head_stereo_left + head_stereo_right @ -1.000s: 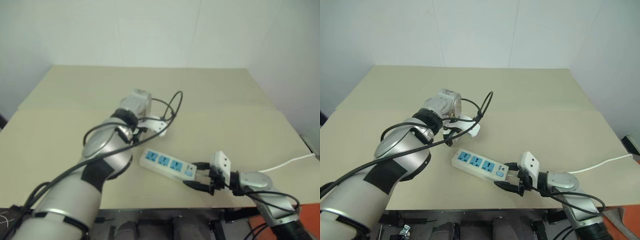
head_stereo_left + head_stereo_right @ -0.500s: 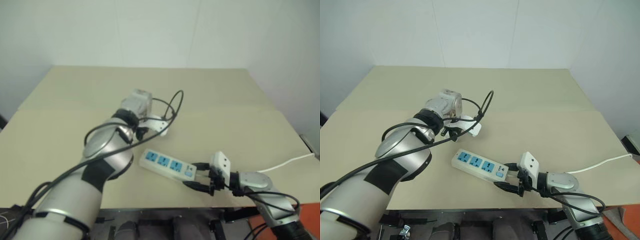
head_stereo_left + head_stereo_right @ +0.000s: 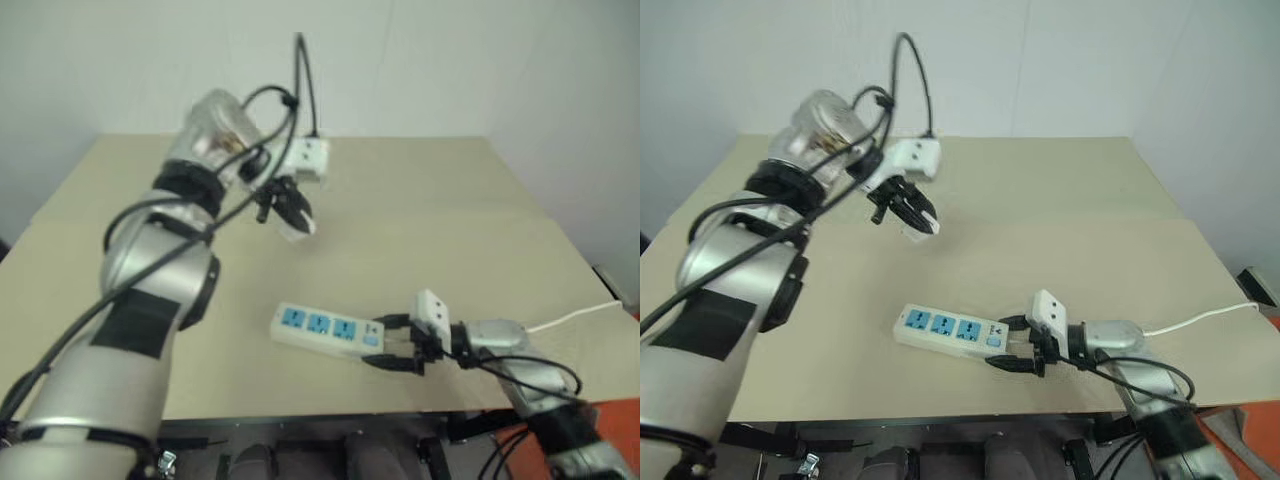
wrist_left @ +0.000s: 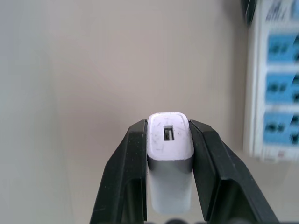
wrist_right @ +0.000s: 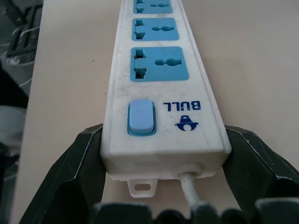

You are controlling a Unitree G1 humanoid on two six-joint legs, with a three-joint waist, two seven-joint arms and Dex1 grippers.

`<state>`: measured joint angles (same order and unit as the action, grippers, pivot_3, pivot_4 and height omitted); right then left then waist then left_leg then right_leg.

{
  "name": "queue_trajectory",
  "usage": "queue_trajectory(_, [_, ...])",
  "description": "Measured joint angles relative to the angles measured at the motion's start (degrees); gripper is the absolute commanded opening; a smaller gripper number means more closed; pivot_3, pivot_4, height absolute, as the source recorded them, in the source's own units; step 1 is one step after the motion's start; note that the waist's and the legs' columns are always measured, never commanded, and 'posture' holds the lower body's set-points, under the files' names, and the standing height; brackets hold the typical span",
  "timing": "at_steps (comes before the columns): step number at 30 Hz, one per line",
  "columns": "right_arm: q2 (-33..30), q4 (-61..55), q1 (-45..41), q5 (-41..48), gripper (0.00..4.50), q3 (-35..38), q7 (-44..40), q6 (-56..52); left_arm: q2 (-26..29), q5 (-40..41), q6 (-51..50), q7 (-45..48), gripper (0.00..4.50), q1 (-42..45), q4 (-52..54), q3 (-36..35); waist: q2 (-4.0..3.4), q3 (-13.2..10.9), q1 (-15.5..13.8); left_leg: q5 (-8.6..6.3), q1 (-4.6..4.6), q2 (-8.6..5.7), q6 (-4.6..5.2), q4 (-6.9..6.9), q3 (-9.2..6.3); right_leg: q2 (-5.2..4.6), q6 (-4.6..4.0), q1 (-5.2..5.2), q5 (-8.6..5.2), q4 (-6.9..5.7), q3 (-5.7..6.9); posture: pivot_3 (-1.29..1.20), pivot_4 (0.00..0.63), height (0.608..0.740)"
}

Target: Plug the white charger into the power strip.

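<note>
Charger, a small white rectangular plastic block (image 4: pixel 169 154), looked light, rigid and smooth, pinched by its flat sides in the closed left hand (image 4: pixel 169 161) high above the beige counter (image 3: pixel 450 210), while the right hand (image 5: pixel 163 196) clasped the long white power strip's (image 5: pixel 161 88) switch end near the counter's near edge.

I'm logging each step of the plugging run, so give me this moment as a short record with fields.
charger: white charger clamped between left gripper fingers, lifted above the table
power strip: power strip flat on table, three blue sockets empty
right gripper: right gripper fingers on both sides of the strip's switch end
stage: charger not yet plugged
</note>
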<state>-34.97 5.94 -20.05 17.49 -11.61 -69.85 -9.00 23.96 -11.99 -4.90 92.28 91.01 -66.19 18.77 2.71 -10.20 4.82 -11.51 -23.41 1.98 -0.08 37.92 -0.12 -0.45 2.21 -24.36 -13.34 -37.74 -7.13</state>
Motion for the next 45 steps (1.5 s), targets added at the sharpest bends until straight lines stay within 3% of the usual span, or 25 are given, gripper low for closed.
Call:
queue_trajectory(2, [1.06,4.73,-3.45,-0.89,3.41,-0.96,-2.58,2.33,2.65,6.98,-5.71,0.00,0.99,-2.96,6.00,-0.65,-0.01,0.00,0.18,0.00,0.03,0.01,0.00,0.00,0.00,-0.01,-0.01,0.00,-0.06,-0.12,-0.01,0.00,0.150,0.740])
queue_trajectory(6, [4.08,14.54,-9.20,-3.03,3.41,-1.92,-6.85,8.65,9.90,26.14,-16.93,-0.06,0.99,-18.34,26.51,-2.95,-0.07,-0.02,1.21,0.00,0.14,0.09,0.00,-0.01,-0.02,-0.01,-0.07,-0.04,-0.09,-0.35,-0.02,0.00,0.150,0.740])
queue_trajectory(9, [5.30,19.80,-11.34,-4.62,3.41,-1.89,-8.31,13.90,10.08,34.86,-24.56,-0.69,0.99,-28.46,37.54,-8.56,-0.07,-0.02,0.87,0.00,0.14,0.09,-0.01,0.09,-0.14,-0.01,-0.12,0.02,-0.06,-0.38,0.13,0.00,0.150,0.740])
queue_trajectory(13, [6.60,23.62,-12.45,-5.60,3.41,-1.61,-9.22,17.44,8.59,40.43,-27.88,-3.31,0.99,-38.21,48.06,-13.08,-0.09,0.01,0.83,0.00,0.46,0.07,-0.01,0.19,-0.13,-0.02,-0.12,0.36,-0.06,-0.38,0.10,0.00,0.150,0.740])
queue_trajectory(20, [7.62,24.89,-12.51,-5.74,3.41,-1.18,-9.36,19.02,3.55,41.65,-19.90,-3.54,0.99,-46.44,51.18,-14.53,-0.09,0.03,0.99,0.00,0.56,0.11,-0.01,0.17,-0.10,0.06,-0.18,0.38,-0.05,-0.41,0.06,0.00,0.150,0.740])
queue_trajectory(27, [7.86,24.81,-12.00,-5.92,3.41,-0.69,-8.76,19.66,-0.29,39.03,-10.04,-3.31,0.99,-48.54,46.20,-14.02,-0.07,0.04,1.00,0.00,0.55,0.10,-0.01,0.17,-0.10,0.06,-0.19,0.39,-0.05,-0.37,0.05,0.00,0.150,0.740])
queue_trajectory(45, [8.49,23.51,-10.77,-6.38,3.41,-0.23,-7.33,19.57,-3.14,34.24,-2.05,-0.51,0.99,-50.84,37.04,-10.56,-0.08,0.07,1.18,0.00,0.56,0.11,0.00,0.16,-0.09,0.10,-0.19,0.38,-0.05,-0.36,0.03,0.00,0.150,0.740])
